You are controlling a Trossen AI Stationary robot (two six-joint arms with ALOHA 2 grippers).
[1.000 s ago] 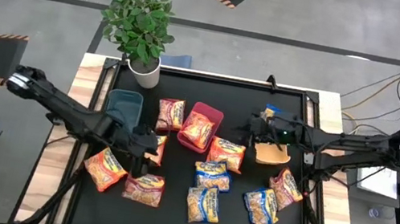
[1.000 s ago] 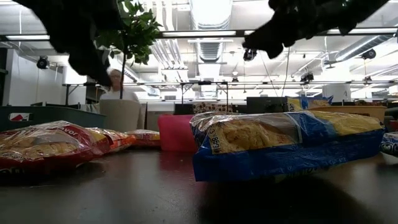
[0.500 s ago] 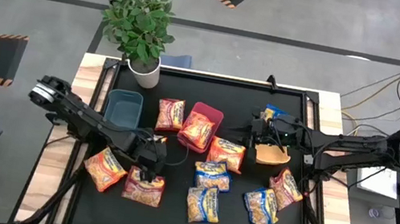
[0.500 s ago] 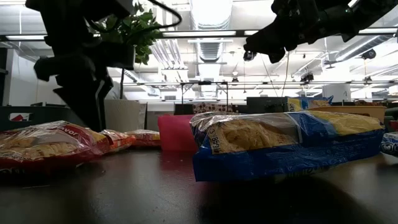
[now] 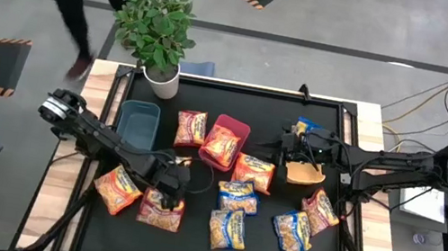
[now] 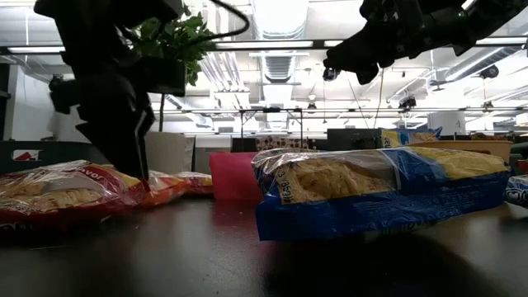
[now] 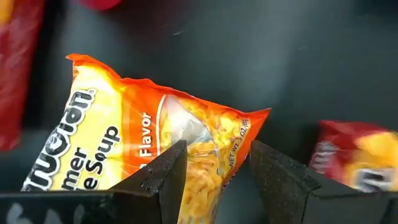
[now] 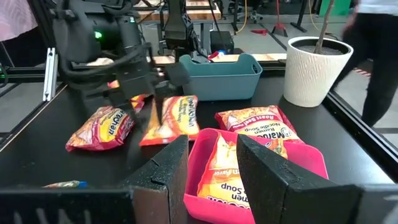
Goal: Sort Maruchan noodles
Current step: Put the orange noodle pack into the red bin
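I hold my left pincer open astride the orange packet directly beneath, set to grip for sorting.

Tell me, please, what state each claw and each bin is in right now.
Left claw: open, fingers straddling the orange packet.
Right claw: open, holding nothing, hovering beside the tan bin.
Red bin: holds one noodle packet.
Teal bin: empty.
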